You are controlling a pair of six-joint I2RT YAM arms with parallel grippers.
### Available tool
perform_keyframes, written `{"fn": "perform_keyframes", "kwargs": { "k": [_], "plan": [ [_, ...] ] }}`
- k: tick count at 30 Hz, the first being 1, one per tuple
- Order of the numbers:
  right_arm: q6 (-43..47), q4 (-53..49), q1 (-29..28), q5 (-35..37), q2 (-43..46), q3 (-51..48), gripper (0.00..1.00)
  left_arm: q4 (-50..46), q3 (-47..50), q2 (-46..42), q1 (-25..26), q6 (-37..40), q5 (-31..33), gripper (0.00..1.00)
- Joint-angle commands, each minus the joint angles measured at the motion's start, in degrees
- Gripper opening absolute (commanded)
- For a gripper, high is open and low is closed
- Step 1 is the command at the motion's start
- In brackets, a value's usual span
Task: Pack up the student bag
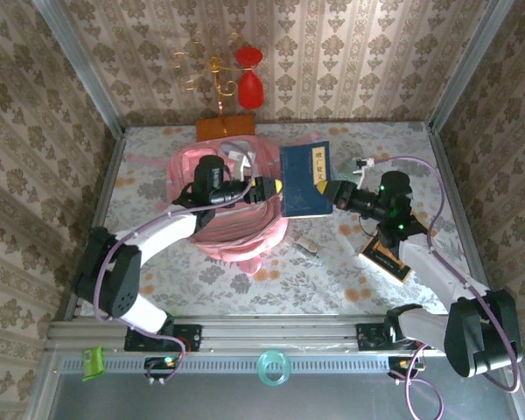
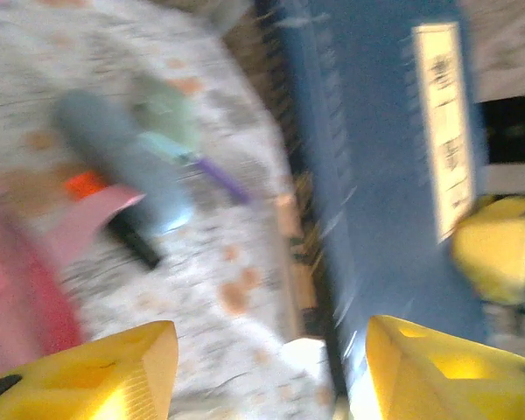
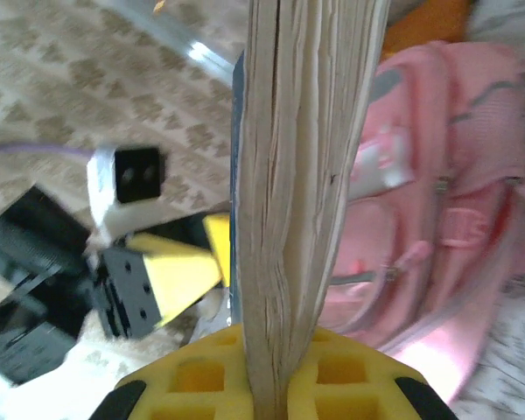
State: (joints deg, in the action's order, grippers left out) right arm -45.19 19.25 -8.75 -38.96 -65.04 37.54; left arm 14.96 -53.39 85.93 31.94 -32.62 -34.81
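Nearest the bases, a flat black-and-orange item [image 1: 387,259] lies on the table [image 1: 201,280] just beside the right arm; a small pale object [image 1: 306,247] sits left of it, too small to name.

Further in, the right gripper [image 3: 276,374] is clamped on the page edge of a blue book [image 1: 304,179], the pages pinched between its yellow fingers [image 3: 201,372]; the left gripper [image 2: 271,372] faces it from the other side of the book, its fingers [image 2: 114,367] spread apart and closed on nothing, the book's edge close by one of them.

The student bag [image 1: 245,232] lies left of centre on the table, under the left arm and just beside the book; its front pockets and zippers show in the right wrist view. From the blurred left wrist view and the overhead view it is hard to say whether its main opening is unzipped.

At the far edge, an orange-brown box [image 1: 225,128] rests behind the bag.

The packing looks to be at an early stage: the book is gripped but not yet in the bag; sliding it in remains, and the loose items on the table may follow.
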Motion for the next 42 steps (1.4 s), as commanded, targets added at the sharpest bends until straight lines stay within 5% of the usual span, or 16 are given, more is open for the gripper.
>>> {"fn": "perform_keyframes", "kwargs": {
  "k": [1,5,11,20,33,42],
  "plan": [
    [0.8,-7.7,2.8,3.6,2.5,3.3,0.0,-28.1,-0.6,-4.5,1.8,21.9,17.7,0.61],
    [3.3,-11.4,2.6,4.5,2.1,4.4,0.0,-42.3,0.5,-7.9,2.1,23.6,24.6,0.58],
    [5.2,-13.1,2.7,4.2,-0.1,5.1,0.0,-53.2,1.7,-12.5,2.8,21.7,22.2,0.66],
    [6.1,-12.6,2.7,2.6,-1.3,4.7,0.0,-60.9,-4.2,-3.4,3.6,27.7,23.5,0.74],
    [6.5,-12.8,2.8,2.0,-1.3,4.5,0.0,-63.0,-10.8,3.4,1.7,30.5,25.5,0.38],
    [6.4,-12.6,2.8,1.7,-2.0,4.6,0.0,-61.6,-10.6,3.2,-1.4,29.8,17.1,0.25]
  ]
}}
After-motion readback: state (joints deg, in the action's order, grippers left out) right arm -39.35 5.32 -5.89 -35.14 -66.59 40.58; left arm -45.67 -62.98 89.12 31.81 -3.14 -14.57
